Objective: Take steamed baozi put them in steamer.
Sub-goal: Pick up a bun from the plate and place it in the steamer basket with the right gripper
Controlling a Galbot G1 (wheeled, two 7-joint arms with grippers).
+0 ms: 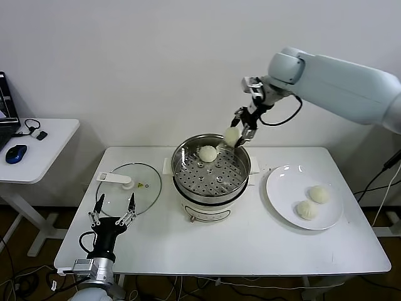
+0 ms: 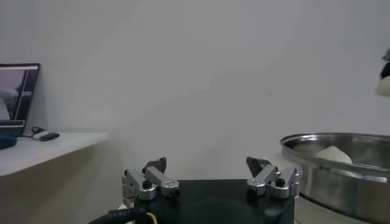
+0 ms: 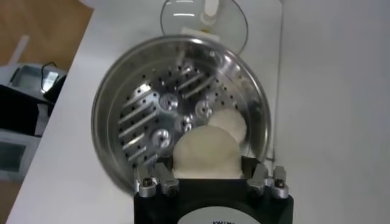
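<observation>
The steel steamer stands mid-table on its white base, with one baozi on the perforated tray at the back. My right gripper is shut on a second baozi and holds it above the steamer's back right rim. In the right wrist view this baozi sits between the jaws, over the tray, with the other baozi beyond it. Two more baozi lie on the white plate at the right. My left gripper is open and parked at the front left.
A flat glass lid with a white handle lies on the table left of the steamer. A side table with a mouse and laptop stands farther left. In the left wrist view the steamer rim shows beside the open left gripper.
</observation>
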